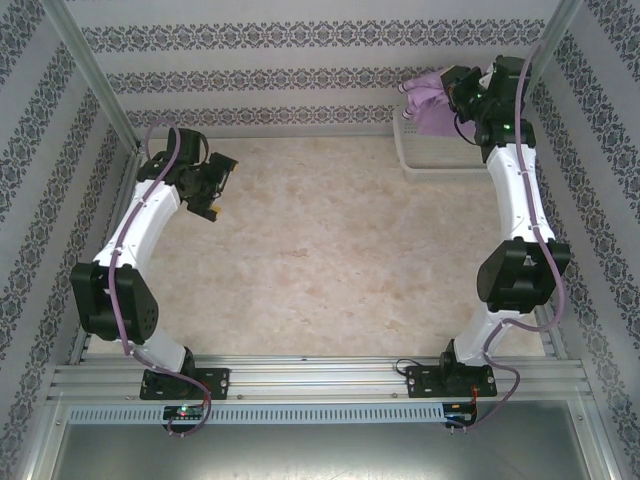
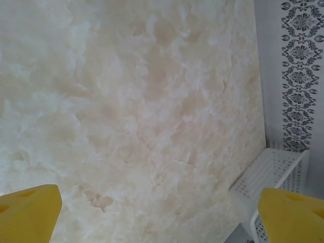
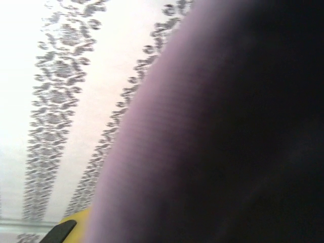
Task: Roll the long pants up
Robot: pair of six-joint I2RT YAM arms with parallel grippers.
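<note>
- my right claw (image 1: 452, 92) is pinching the long pants (image 1: 428, 98), bunched up above the basket (image 1: 425, 162), i guess to clear its rim
- left claw (image 1: 213, 188) is spread wide over the table (image 1: 320, 250), ready to help flatten them

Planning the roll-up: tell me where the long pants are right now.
Top view, far right corner: the long pants hang bunched in the right gripper, just over the white mesh basket.

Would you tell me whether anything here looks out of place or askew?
Only the long pants: they hang bunched from the right gripper above the white basket, not flat on the table. Nothing looks spilled or damaged.
</note>
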